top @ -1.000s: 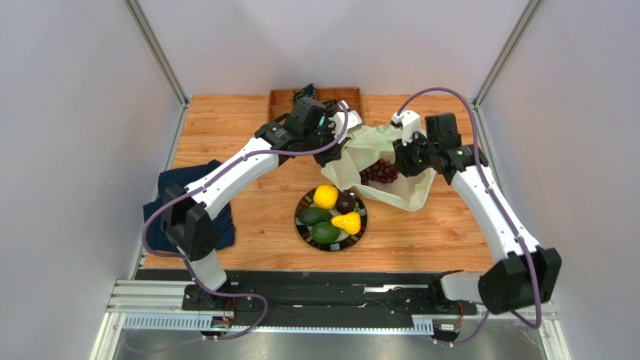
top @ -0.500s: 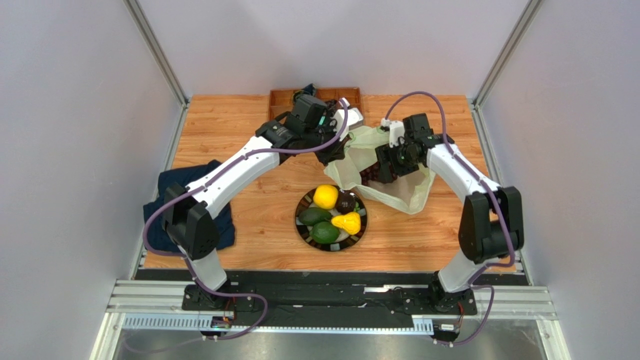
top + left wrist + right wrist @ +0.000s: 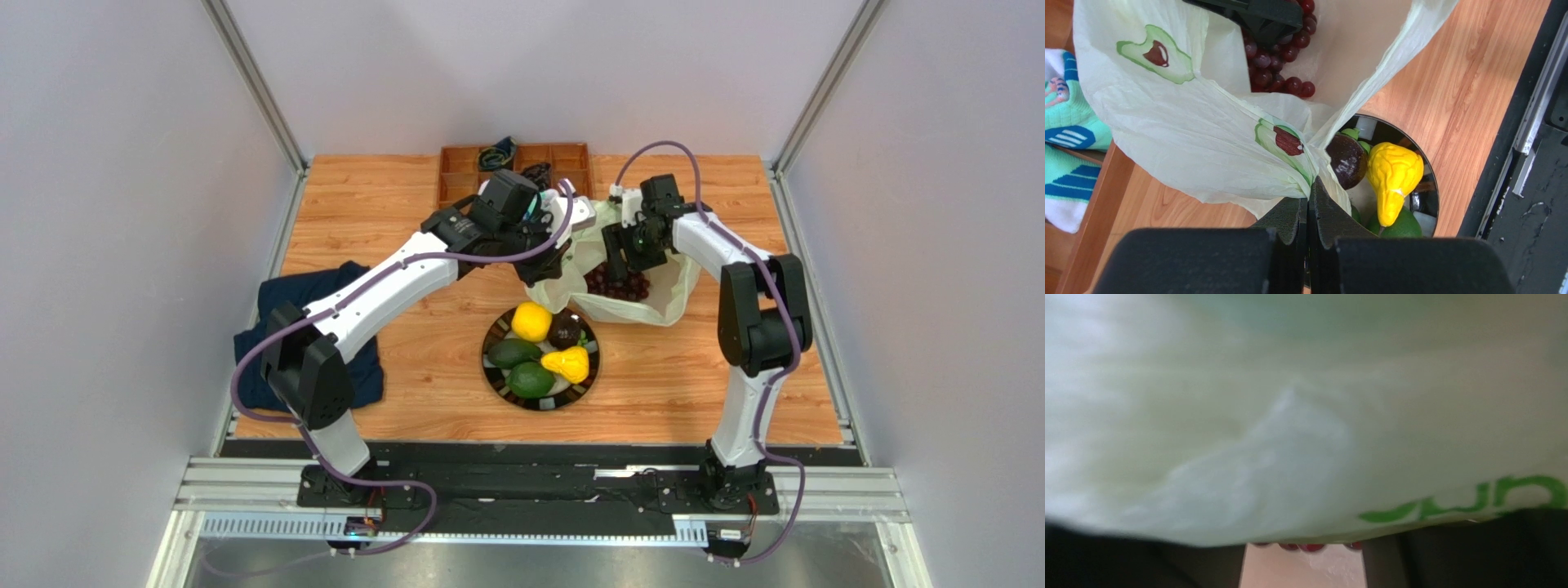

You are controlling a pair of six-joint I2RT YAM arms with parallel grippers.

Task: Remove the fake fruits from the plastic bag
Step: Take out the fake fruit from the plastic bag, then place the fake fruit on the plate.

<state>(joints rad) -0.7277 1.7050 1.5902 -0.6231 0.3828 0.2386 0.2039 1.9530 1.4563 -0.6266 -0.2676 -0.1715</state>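
Observation:
The plastic bag (image 3: 638,288) lies behind the plate (image 3: 586,382), its mouth held up. My left gripper (image 3: 1310,187) is shut on the bag's edge (image 3: 1198,141), just above the plate's rim (image 3: 1427,177); it also shows from the top (image 3: 558,254). The grape bunch (image 3: 1281,52) lies inside the bag (image 3: 620,284). My right gripper (image 3: 620,249) reaches into the bag over the grapes. In its own view its fingers (image 3: 1475,554) stand apart, with grapes (image 3: 1309,546) between them and bag film above. The plate holds a lemon, a yellow pear, two avocados (image 3: 513,353) (image 3: 531,380) and a dark fruit (image 3: 564,331).
A wooden tray (image 3: 456,165) stands at the back edge, with teal-and-white socks (image 3: 1063,116) beside the bag. A dark navy cloth (image 3: 276,325) lies at the left edge. Grey walls close in both sides; the black rail runs along the front.
My right arm has swung left and back, and its gripper has gone into the bag's mouth over the grapes. The left gripper has kept its hold and shifted slightly right.

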